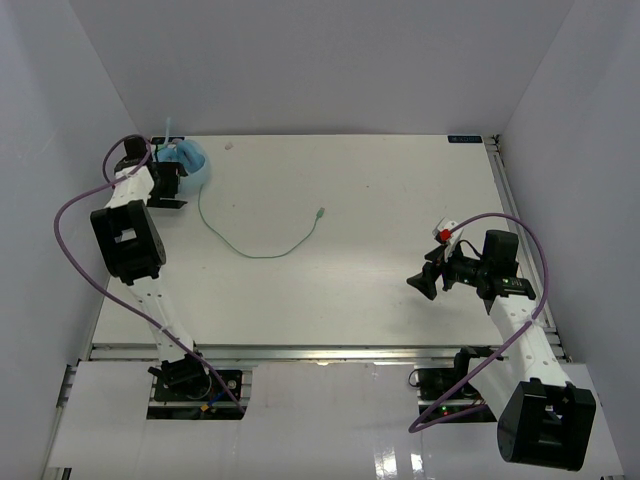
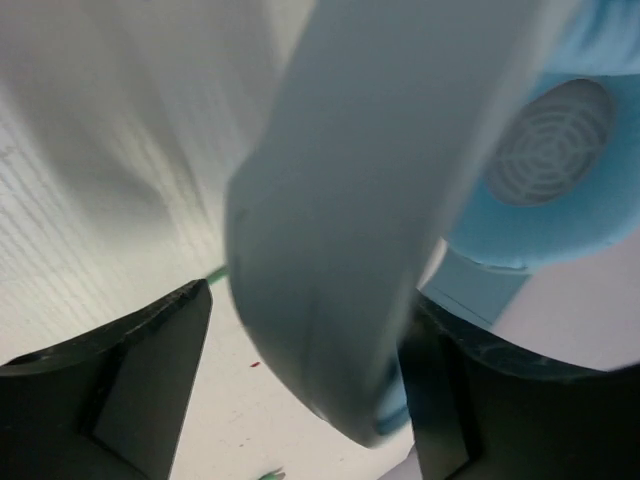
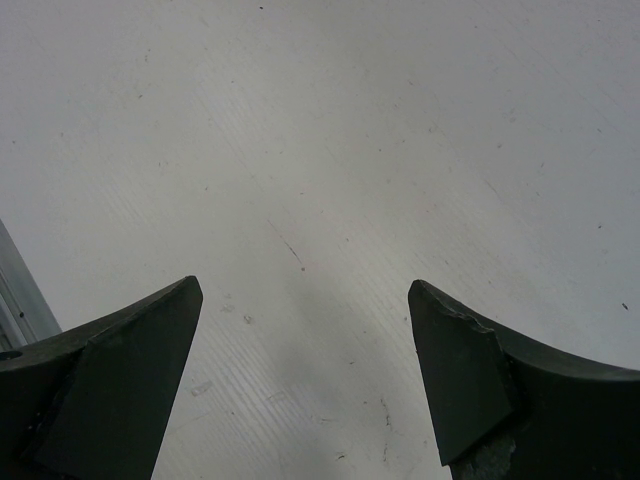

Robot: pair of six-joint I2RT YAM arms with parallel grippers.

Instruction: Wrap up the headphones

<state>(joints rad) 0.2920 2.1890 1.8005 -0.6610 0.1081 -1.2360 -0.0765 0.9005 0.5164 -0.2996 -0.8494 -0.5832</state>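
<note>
Your white counter (image 1: 380,200) fills most of the top view, and nearly all of the action sits at its far left corner.

Your left arm (image 1: 128,240) reaches away from you along the left edge. Its end effector (image 1: 168,172) is right at the headphones (image 1: 192,160). Your right arm (image 1: 520,320) is bent over the right side, well apart from them. Its end effector (image 1: 425,283) points left above bare counter.

In the right wrist view you see that end effector (image 3: 305,380) with its fingers spread wide and only the surface between them.

The headphones show as a light blue bundle in the top view, and you cannot read their long axis there. In the left wrist view the pale headband (image 2: 370,200) runs lengthwise up the frame, passing between the spread fingers of the left end effector (image 2: 310,400). A strip of counter shows between the band and the left finger (image 2: 150,370), so the fingers are apart and not clamped. One ear cup (image 2: 545,150) sits to the right, its mesh face turned toward the camera.

The thin green cord (image 1: 250,255) leaves the headphones toward you, bends right in a shallow U, then climbs away. The plug (image 1: 320,213) lies near mid-counter, pointing far and slightly right.
</note>
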